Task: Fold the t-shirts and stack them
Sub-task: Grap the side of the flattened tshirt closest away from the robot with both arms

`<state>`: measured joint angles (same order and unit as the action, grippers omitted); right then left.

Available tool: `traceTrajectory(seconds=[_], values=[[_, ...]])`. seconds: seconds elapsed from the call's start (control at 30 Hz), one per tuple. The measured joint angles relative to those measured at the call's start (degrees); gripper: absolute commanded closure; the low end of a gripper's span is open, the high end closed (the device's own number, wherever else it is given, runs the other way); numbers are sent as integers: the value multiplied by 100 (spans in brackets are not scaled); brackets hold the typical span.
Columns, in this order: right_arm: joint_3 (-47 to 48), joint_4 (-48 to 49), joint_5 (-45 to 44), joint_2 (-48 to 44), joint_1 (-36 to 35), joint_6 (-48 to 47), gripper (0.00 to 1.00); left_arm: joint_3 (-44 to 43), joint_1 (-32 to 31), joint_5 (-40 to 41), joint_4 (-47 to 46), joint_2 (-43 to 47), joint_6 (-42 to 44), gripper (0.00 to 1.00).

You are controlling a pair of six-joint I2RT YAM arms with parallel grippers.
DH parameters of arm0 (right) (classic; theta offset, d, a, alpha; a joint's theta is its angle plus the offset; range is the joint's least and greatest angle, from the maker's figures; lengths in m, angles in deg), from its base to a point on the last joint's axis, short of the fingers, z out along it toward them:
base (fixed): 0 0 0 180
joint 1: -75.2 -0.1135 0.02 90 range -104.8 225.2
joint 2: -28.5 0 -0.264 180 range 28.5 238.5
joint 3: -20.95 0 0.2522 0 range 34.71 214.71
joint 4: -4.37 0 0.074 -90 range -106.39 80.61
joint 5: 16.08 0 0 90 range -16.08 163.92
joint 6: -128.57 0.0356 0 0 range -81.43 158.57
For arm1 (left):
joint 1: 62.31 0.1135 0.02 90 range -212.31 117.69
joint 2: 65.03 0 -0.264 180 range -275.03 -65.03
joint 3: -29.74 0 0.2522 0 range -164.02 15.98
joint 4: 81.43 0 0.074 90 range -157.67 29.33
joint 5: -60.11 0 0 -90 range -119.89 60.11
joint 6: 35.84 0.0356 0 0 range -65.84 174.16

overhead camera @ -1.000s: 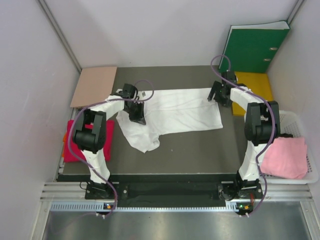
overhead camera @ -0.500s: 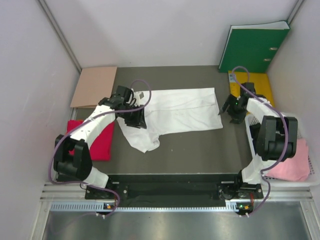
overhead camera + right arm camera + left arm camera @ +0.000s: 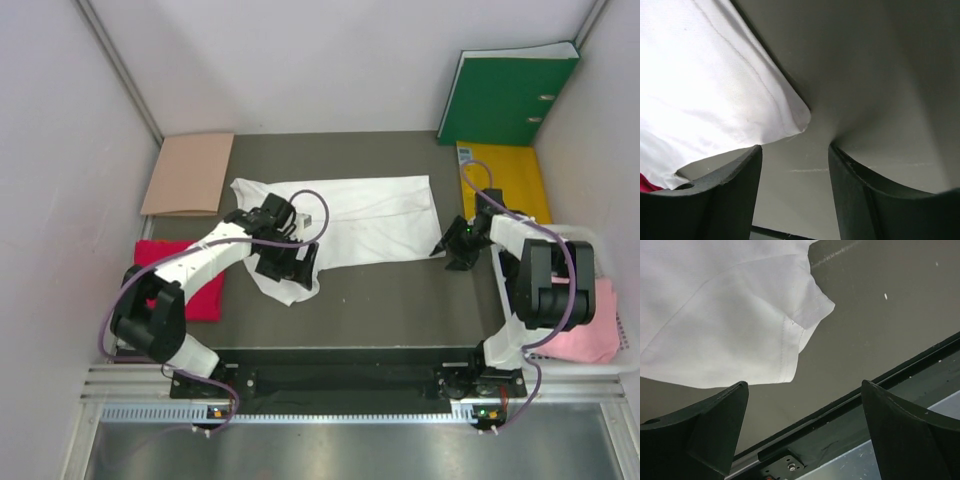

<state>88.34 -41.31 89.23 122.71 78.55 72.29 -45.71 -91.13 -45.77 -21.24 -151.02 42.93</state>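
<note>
Left of the white t-shirt [image 3: 370, 215], the red t-shirt [image 3: 205, 290] lay flat under your left arm, untouched, with the cardboard sheet [image 3: 188, 172] beyond it. In the last second your left gripper [image 3: 290, 262] came away from the white t-shirt's far-left edge and swung toward you. It ended over the near sleeve [image 3: 765, 330], fingers spread wide and nothing between them, the cloth lying just ahead of the tips. The white t-shirt itself stayed spread across the middle of the table. Its far-left sleeve showed once your arm cleared it. On that shirt's right side your right gripper [image 3: 455, 245] dropped back from the far-right corner to the near-right hem corner [image 3: 790, 120]. It was also parted and empty, with the corner just ahead of its fingers. Further right and nearer you, the pink t-shirt [image 3: 595, 325] sat in the basket [image 3: 590, 232]. So you had let go along the far edge and lined both grippers up on the near edge. I judged the fold had not yet begun, and the next thing needed was a pinch on the sleeve and on the hem corner.
</note>
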Motion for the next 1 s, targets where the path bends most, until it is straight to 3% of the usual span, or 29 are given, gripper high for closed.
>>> traceTrajectory(seconds=[0.47, 0.53, 0.57, 0.6, 0.63, 0.7, 0.8, 1.0], values=[[603, 782, 258, 673, -271, 415, 44, -341, -203, 319, 127, -1368, 175, 1], [704, 914, 273, 780, -367, 450, 52, -514, -205, 363, 168, -1574, 201, 4], [745, 979, 282, 831, -413, 455, 59, -605, -216, 404, 170, -1705, 221, 36], [774, 1029, 278, 868, -450, 448, 74, -678, -234, 442, 168, -1825, 238, 68], [789, 1078, 249, 916, -487, 459, 80, -732, -251, 483, 190, -1908, 219, 99], [800, 1134, 260, 1008, -525, 485, 90, -859, -291, 514, 236, -2083, 286, 100], [800, 1115, 247, 1034, -540, 492, 97, -944, -328, 568, 315, -2164, 345, 100], [800, 1008, 212, 1001, -540, 402, 100, -1036, -323, 975, 767, -2162, 160, 100]])
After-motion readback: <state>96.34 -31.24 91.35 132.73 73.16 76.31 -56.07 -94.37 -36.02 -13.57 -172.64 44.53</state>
